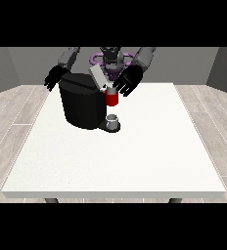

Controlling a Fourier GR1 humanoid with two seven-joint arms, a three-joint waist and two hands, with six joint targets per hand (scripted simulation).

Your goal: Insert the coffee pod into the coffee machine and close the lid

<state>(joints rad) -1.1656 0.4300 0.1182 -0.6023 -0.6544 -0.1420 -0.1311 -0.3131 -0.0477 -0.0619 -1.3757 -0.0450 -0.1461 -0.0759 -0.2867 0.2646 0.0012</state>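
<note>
While the machine (pixel 82 105) hides its own pod slot near the table's (pixel 135 161) far edge, one lid (pixel 98 76) stands raised, one cup (pixel 113 120) below. Hand at the view's right (pixel 126 81), fingers spread, hovers above the red part (pixel 111 98); whether that is the pod is unclear. Hand at the view's left (pixel 54 77) is open.

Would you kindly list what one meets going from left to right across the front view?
Hand at the view's left → black coffee machine → small grey cup → hand at the view's right.
</note>
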